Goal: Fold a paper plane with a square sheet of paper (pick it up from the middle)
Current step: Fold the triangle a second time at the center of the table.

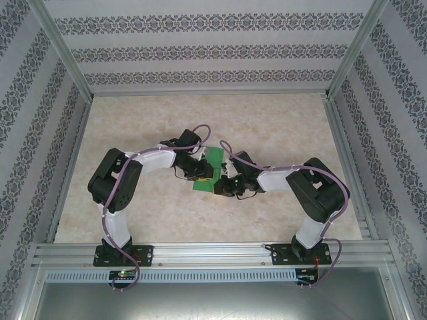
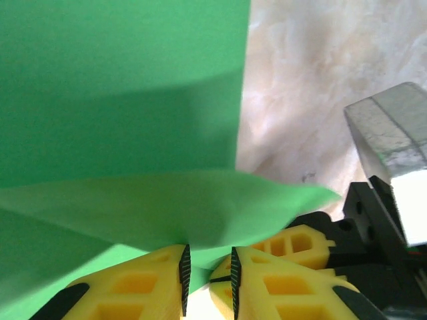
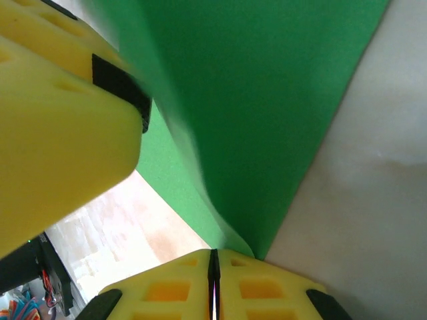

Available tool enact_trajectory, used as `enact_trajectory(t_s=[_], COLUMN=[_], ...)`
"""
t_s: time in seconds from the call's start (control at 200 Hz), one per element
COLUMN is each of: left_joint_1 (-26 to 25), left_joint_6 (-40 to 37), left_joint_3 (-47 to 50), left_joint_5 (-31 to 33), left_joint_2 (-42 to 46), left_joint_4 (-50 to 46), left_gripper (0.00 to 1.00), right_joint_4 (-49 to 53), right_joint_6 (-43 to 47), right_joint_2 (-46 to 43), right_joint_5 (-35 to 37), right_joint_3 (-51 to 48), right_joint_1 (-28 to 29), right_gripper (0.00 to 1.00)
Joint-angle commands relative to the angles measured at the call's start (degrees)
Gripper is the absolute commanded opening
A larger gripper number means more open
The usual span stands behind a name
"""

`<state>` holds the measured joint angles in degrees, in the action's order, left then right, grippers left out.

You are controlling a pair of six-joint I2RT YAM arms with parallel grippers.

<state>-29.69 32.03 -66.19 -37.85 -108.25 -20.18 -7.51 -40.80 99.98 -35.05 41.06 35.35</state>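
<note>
Marbled tabletop (image 1: 280, 133), patterned walls (image 1: 213, 50). Your part-open left gripper (image 2: 209, 267) and your right gripper (image 3: 213, 267), which pinches the green paper sheet (image 2: 120, 100), crowd each other.

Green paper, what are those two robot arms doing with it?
They are folding it. Both arms meet over the middle of the table, and the green sheet of paper is between them. The left fingers are part open at a bent flap, and the right fingers are closed on another edge. It is only partly folded, not a plane yet.
</note>
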Motion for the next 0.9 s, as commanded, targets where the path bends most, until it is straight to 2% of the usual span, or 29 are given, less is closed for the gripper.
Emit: enact_trajectory(t_s=[0.0, 0.345, 0.894], left_joint_1=[-0.8, -1.2, -0.4], left_joint_6=[1.8, 2.4, 2.0], left_joint_3=[1.3, 2.3, 0.7], left_joint_5=[-2.5, -3.2, 6.0], left_joint_2=[0.1, -3.3, -5.7], left_joint_4=[4.1, 7.2, 5.4], left_gripper=[0.27, 0.26, 0.24], right_joint_4=[1.8, 2.3, 2.7], right_joint_6=[-0.1, -0.3, -0.3], right_joint_2=[0.3, -0.4, -0.1], right_joint_5=[2.4, 2.9, 3.0], right_joint_3=[-1.2, -1.2, -2.3], right_joint_1=[-0.3, -0.1, -0.1], right_gripper=[0.11, 0.11, 0.11])
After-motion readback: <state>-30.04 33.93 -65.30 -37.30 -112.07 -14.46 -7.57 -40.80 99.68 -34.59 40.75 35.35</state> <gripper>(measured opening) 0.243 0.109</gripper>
